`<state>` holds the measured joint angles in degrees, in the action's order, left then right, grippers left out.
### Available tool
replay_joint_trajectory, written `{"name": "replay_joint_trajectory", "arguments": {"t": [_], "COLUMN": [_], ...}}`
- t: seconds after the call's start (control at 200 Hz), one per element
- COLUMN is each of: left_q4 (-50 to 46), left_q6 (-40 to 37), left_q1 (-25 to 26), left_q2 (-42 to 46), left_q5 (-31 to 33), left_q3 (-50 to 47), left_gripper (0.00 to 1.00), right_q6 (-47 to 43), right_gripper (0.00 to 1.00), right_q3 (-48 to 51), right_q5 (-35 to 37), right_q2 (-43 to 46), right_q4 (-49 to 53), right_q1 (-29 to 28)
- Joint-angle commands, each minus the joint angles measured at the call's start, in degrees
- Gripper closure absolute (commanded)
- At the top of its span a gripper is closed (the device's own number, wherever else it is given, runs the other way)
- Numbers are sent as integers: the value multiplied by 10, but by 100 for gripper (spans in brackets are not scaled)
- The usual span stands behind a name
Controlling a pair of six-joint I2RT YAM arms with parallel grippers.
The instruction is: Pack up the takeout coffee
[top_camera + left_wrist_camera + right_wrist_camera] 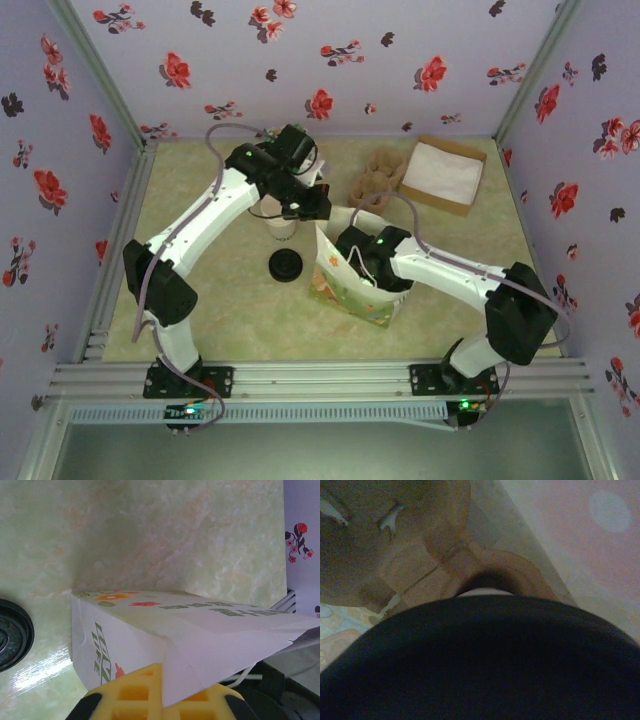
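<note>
The takeout coffee (480, 665), a cream paper cup w/ a dark round top, is sitting, as I'm reading it, down inside the printed white paper bag (350, 292). In the right wrist view its dark top is crowding the lower half. A sliver of pale wall is showing just past it, and a pocket of the brown moulded-pulp carrier (420, 575) is lying directly beyond. Can't tell if the cup is bottoming in that pocket or hanging just above it.

The right gripper (372, 262) is reaching down into the bag mouth. Its fingers are hiding behind the cup top, so can't tell if they're spread or clamping the cup. The left gripper (164, 696) is pressed together on the bag's top edge, pinching the paper and, I'm judging, holding the mouth open.

Step in hand, prob.: seating the cup. Doing it well means:
- Going straight down w/ the cup upright and centred on the pocket, no sideways shove, b/c pulp and bag wall are looking flimsy.
- Letting go only once the carrier is bearing the cup.
- Backing straight up, clearing the lid and the bag's white cord handle (245, 678).
- Holding w/o tugging on the left side, else the bag is tipping.

On the green marbled tabletop (220, 300) a loose black lid (285, 266) and an open cream cup (282, 228) are sitting near the bag, so be avoiding those on exit.
</note>
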<state>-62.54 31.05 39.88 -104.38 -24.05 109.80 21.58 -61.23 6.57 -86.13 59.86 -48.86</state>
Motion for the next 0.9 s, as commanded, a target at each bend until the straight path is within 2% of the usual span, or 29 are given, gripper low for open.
{"name": "replay_joint_trajectory", "arguments": {"t": [0.0,0.895], "left_q4": [22,67], "left_q6": [-13,-34], "left_q1": [-8,-8], "left_q2": [28,58], "left_q5": [-14,-55], "left_q3": [-9,-34], "left_gripper": [100,100], "right_q6": [8,5], "right_gripper": [8,11], "right_q3": [16,46], "right_q5": [-16,-25], "right_q2": [-14,-74], "right_q4": [34,-10], "right_q1": [8,30]}}
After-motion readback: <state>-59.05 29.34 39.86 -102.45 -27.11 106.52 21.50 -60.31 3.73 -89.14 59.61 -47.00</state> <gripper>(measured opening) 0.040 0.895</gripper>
